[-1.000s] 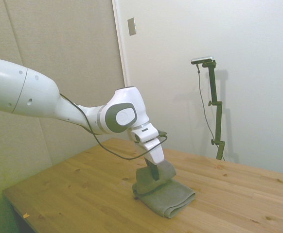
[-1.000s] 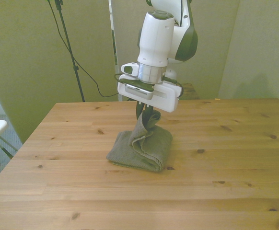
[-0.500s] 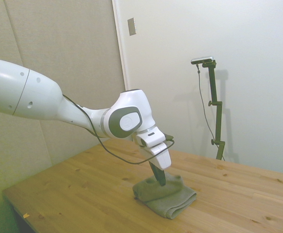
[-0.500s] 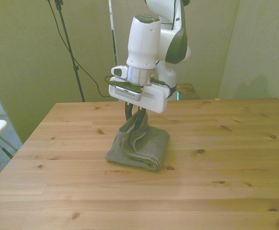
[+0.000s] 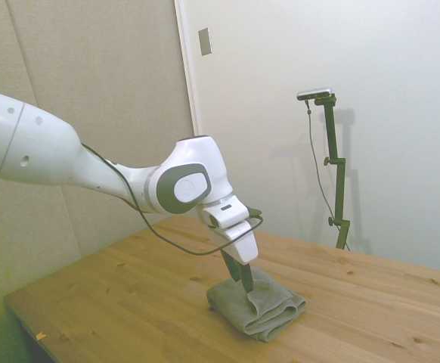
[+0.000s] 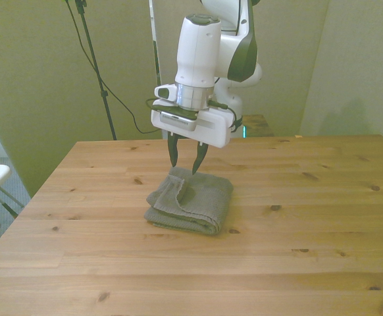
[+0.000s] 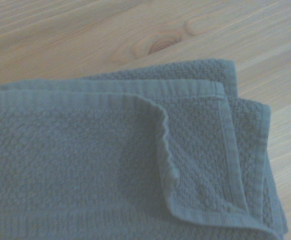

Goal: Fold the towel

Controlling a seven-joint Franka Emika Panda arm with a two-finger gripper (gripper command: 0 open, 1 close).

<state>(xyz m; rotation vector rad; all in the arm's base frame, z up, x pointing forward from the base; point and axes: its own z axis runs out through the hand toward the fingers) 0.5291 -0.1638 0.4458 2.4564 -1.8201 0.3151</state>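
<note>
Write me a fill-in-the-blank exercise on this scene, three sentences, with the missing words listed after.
1. The towel lies folded on the wooden ____.
2. In the front view, the two fingers of the hand stand ____, with nothing between them.
3. The hand hangs just ____ the towel's far edge.

Missing words: table; open; above

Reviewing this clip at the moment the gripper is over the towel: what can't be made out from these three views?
- Underside and inner layers of the towel: hidden by its own top fold, all views.
- Towel's near portion in the wrist view: cut off by the picture's edge.
- Whether the open gripper touches the cloth: side view, the fingertips overlap the towel; front view is too small to tell.
- Table's near and right edges: cut off by the frame, front view.
</note>
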